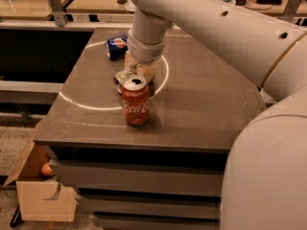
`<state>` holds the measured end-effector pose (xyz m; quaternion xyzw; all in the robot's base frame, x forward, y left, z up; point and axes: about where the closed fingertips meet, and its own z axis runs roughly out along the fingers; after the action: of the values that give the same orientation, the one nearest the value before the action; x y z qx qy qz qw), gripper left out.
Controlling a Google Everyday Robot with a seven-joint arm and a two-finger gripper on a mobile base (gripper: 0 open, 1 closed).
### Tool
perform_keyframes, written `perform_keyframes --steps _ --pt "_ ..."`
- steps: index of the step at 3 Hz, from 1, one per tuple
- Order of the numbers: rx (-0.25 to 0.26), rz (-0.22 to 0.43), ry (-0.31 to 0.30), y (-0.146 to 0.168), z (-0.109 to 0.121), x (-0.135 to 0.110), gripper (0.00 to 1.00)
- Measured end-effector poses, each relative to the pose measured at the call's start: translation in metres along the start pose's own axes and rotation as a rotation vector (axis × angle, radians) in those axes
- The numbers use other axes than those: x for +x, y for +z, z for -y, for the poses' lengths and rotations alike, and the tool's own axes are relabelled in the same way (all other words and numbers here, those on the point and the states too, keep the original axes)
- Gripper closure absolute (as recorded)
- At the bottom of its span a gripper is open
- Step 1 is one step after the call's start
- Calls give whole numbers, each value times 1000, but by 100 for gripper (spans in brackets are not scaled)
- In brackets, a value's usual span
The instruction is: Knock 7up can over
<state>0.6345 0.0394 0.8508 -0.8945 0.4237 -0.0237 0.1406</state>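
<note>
The 7up can point(123, 77) is pale silver with a silver top. It lies on its side on the table point(201, 104), its top facing left, just behind the upright red Coca-Cola can point(135, 102), which hides part of it. My gripper point(139, 70) reaches down from the arm point(192, 18) and sits right over the 7up can, touching or nearly touching its right side. The blue Pepsi can point(116, 47) lies on its side farther back left.
A white curved line point(86, 105) is marked on the table top. An open cardboard box point(41, 190) with an orange ball point(46, 169) stands on the floor at the front left. A rail point(53, 4) and desks run behind the table.
</note>
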Motion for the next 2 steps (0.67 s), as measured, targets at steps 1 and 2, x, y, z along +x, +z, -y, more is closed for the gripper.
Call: perform_keyframes --steps 1,2 --pt "34 38 58 -7 2 9 15" --pt "209 176 328 -37 6 54 0"
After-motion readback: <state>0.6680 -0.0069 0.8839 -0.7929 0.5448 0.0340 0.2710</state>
